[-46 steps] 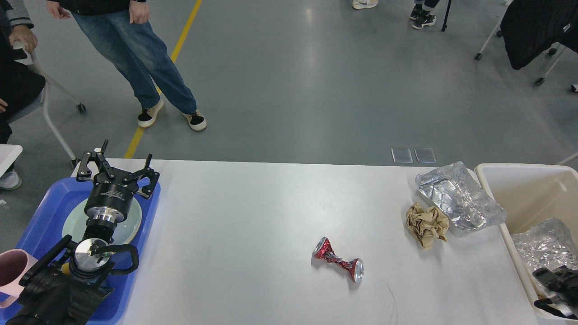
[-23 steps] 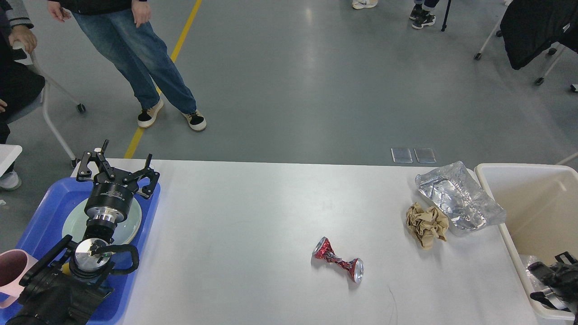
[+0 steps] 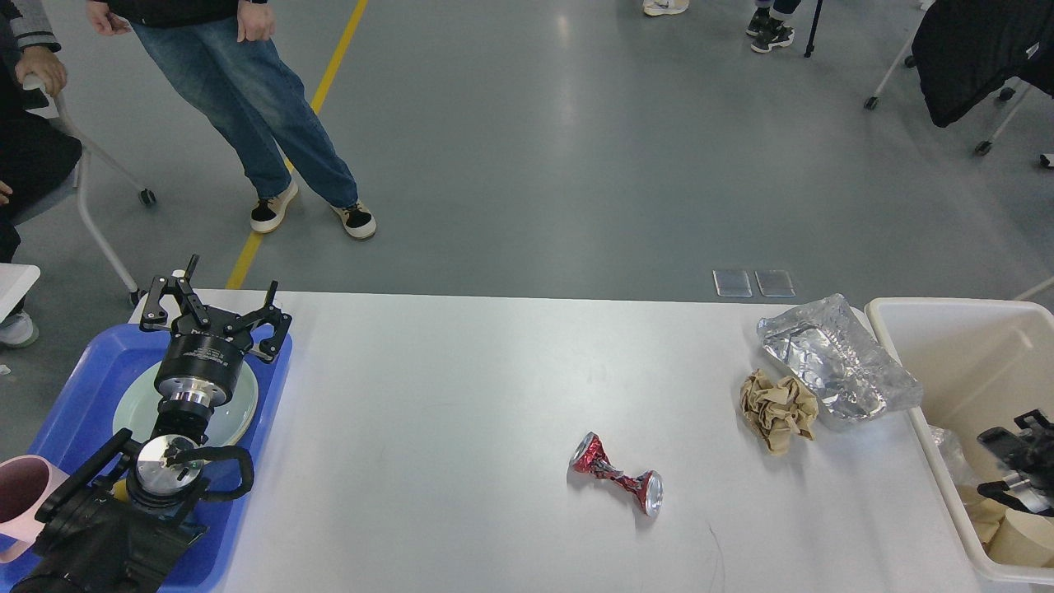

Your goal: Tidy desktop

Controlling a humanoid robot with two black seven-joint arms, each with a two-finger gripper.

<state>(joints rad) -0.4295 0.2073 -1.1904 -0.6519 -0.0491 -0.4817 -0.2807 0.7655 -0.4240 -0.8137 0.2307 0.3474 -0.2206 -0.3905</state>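
The white desktop (image 3: pixel 461 395) holds a crushed red can (image 3: pixel 617 476) right of centre, a crumpled brown paper ball (image 3: pixel 778 409) and a crinkled silver foil bag (image 3: pixel 836 362) near the right end. My left gripper (image 3: pixel 216 303) is open and empty, above the far end of a blue tray (image 3: pixel 82 371) and a pale plate (image 3: pixel 239 403). My right gripper (image 3: pixel 1017 461) is dark and cut off by the right edge, over the cream-white bin (image 3: pixel 947 306). Its fingers cannot be told apart.
A pink mug (image 3: pixel 20 486) stands at the tray's near left corner. The bin holds a bit of foil (image 3: pixel 947 449) and tan paper cups (image 3: pixel 1017 537). People and rolling chairs stand on the grey floor beyond the table.
My right gripper has moved farther away over the bin. The foil in the bin now shows much less and the tan cups have come into sight. The left arm has not moved.
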